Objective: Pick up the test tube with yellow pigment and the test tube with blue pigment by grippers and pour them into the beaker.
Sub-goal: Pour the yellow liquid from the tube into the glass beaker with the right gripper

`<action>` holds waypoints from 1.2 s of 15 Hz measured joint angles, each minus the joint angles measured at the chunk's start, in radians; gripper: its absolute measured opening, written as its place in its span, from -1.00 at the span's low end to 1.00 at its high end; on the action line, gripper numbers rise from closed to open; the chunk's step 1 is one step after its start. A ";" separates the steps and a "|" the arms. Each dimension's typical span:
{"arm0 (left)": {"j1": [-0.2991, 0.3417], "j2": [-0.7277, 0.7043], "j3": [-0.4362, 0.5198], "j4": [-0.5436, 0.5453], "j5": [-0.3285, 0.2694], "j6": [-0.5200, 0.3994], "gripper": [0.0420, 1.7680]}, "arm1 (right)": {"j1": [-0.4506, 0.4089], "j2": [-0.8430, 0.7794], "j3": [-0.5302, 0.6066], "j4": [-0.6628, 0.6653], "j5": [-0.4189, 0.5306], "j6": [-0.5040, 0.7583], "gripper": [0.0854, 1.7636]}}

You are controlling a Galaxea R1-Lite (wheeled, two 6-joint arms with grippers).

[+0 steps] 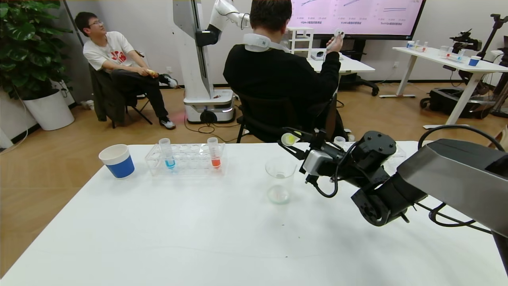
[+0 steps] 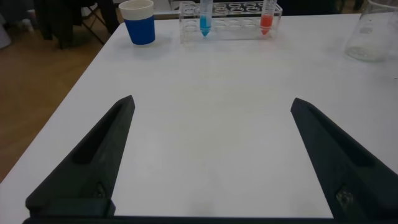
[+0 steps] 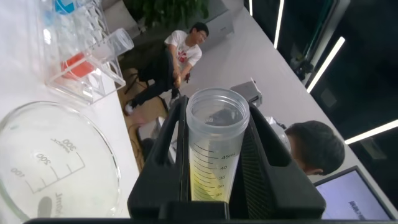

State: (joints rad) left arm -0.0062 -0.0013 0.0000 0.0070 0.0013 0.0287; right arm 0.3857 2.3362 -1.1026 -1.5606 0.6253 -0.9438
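Yellow-green liquid tints the tilted test tube (image 3: 214, 155) clamped in the right pincer (image 1: 295, 143); left pincer (image 2: 211, 162) spread wide.

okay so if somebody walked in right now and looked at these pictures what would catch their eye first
Probably the right gripper, shut on the test tube with yellow pigment and holding it tilted above and just beside the beaker at mid-table. Next, the clear rack on the table's left half with a blue tube and an orange-red tube. The left gripper hovers open over bare table.
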 joint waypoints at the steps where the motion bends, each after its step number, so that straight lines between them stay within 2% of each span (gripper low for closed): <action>1: 0.000 0.000 0.000 -0.001 0.000 0.000 0.98 | -0.006 0.018 -0.040 0.000 0.003 -0.029 -0.50; 5: 0.000 0.000 0.000 0.000 0.000 0.000 0.98 | -0.017 0.073 -0.135 0.000 0.020 -0.113 -0.50; 8: 0.000 0.000 0.000 -0.001 0.000 0.000 0.98 | -0.025 0.086 -0.139 0.000 0.069 -0.193 -0.50; 18: 0.000 0.000 0.000 0.000 0.000 0.000 0.98 | -0.048 0.098 -0.135 0.000 0.111 -0.357 -0.50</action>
State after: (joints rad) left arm -0.0062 -0.0013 0.0000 0.0070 0.0013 0.0291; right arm 0.3377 2.4338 -1.2372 -1.5611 0.7368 -1.3009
